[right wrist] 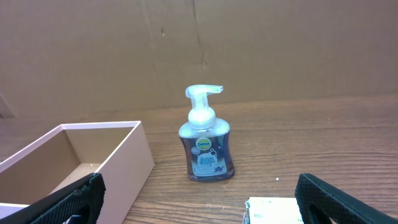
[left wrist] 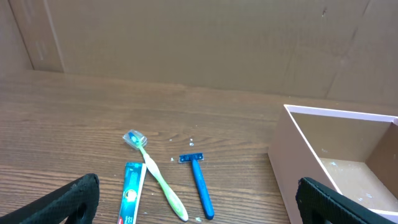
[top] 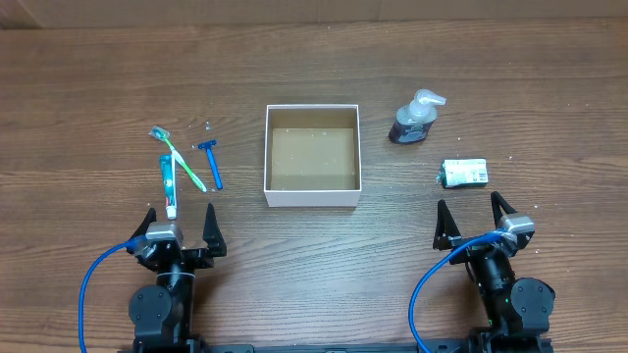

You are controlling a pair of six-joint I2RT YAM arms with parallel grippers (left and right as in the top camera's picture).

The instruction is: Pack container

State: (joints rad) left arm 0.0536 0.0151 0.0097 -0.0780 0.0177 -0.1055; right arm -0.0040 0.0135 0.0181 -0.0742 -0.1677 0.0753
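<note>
White-walled square container [top: 312, 198] is sitting empty; left hand [top: 180, 214] and right hand [top: 468, 204] are gaping wide; grasping the green plastic toothbrush [top: 183, 157] crosswise is advisable.

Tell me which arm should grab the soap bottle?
The right arm. The soap bottle stands on its side of the box, straight in its camera's view, and its jaws are open. The left arm faces the toothbrush.

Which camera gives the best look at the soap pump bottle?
The right wrist view: the soap pump bottle stands upright and centred, its label facing the camera. The overhead view shows it small, from above, right of the container. The left wrist view does not show it.
</note>
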